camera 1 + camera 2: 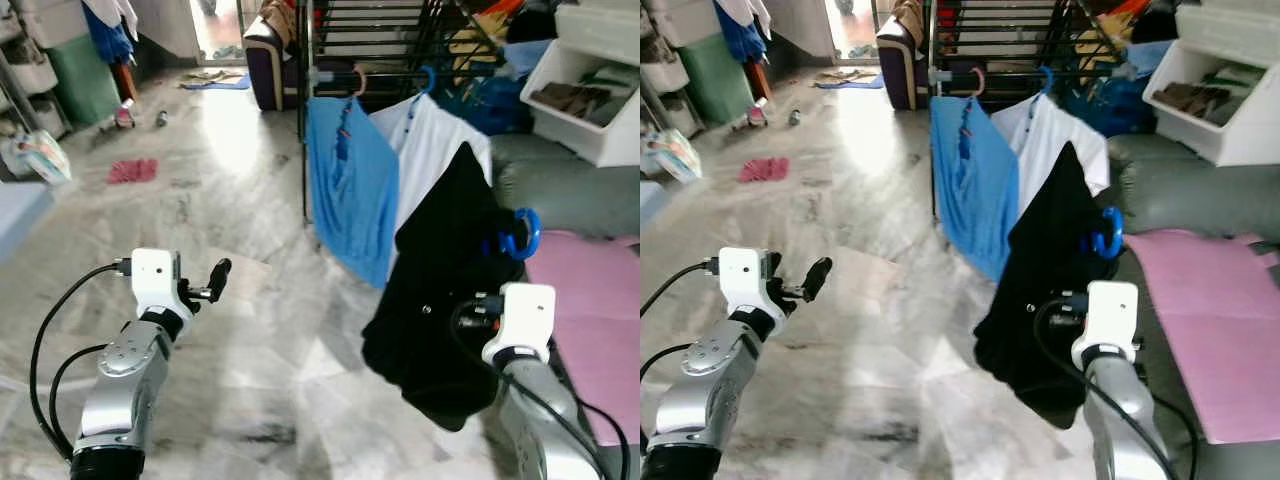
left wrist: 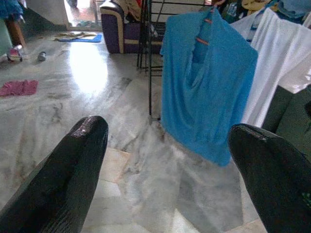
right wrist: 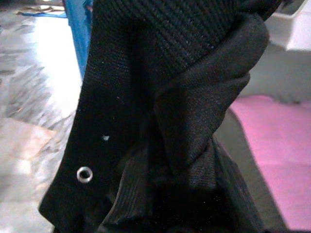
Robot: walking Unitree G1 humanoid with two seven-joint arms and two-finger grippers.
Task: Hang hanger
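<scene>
A black garment [image 1: 450, 300] hangs in the air on a blue hanger, whose hook [image 1: 522, 235] sticks out at its right. My right wrist [image 1: 522, 312] sits just below that hook; the cloth [image 3: 160, 116] covers the fingers that hold it up. Behind it stands a black drying rack [image 1: 303, 120]. On its rail hang a blue shirt [image 1: 345, 180] on a pink hanger and a white shirt [image 1: 430, 145] on a blue hanger. My left gripper [image 2: 167, 128] is open and holds nothing, out over the marble floor to the left of the rack.
A grey sofa [image 1: 570, 190] with a pink blanket [image 1: 590, 300] lies at the right, under a white bin [image 1: 590, 90]. A red cloth [image 1: 132, 171] lies on the floor at the far left. A dark couch [image 1: 265, 60] stands at the back.
</scene>
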